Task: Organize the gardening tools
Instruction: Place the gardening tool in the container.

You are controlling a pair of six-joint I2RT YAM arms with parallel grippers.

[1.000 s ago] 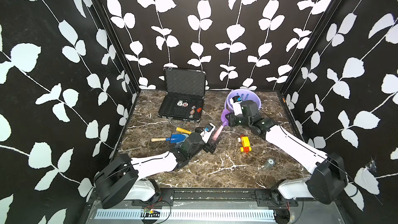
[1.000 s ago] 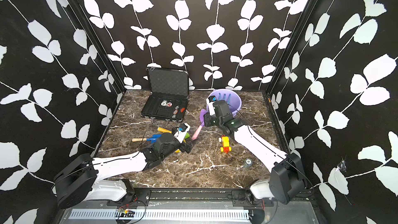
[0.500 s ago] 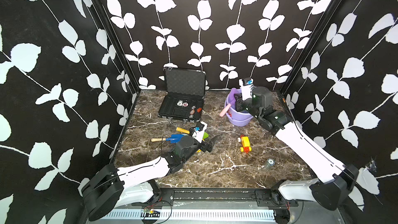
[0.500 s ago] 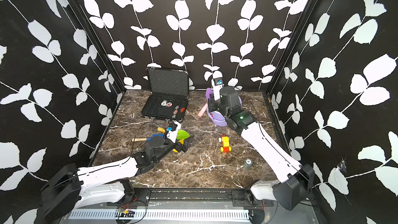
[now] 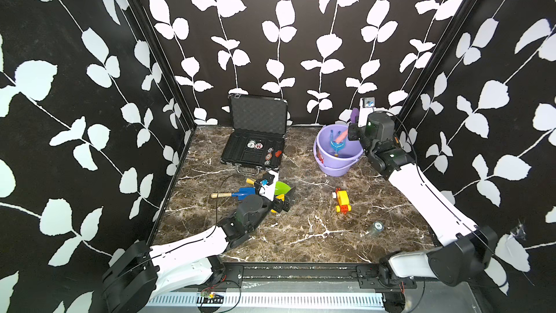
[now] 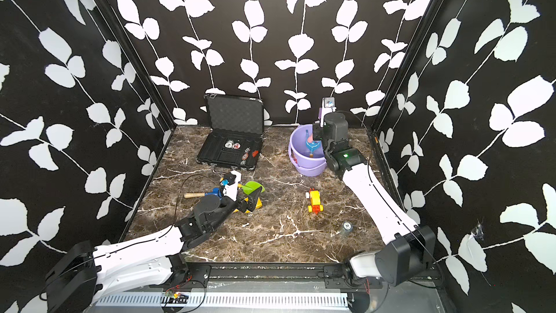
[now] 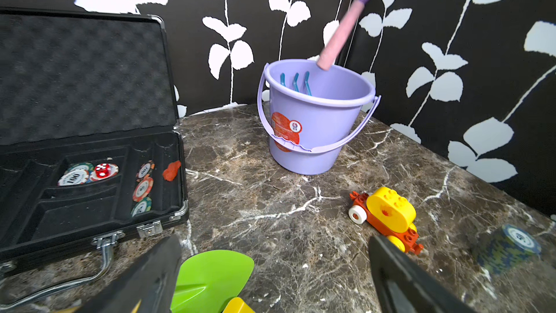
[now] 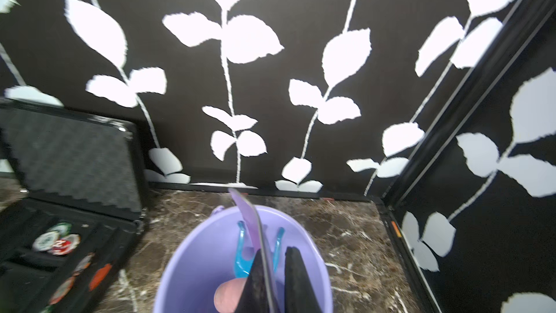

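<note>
Three-pronged blue fork (image 5: 336, 146) inside smooth lilac bucket (image 5: 337, 168) — glossy plastic.

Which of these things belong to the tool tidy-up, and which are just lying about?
Job: purple shovel, blue fork, green shovel, yellow shovel, blue shovel, purple bucket.
Lying about: black case, poker chips, toy vehicle, loose chip stack.

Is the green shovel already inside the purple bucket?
No, the green shovel lies on the table at the open left gripper, well apart from the purple bucket.
</note>
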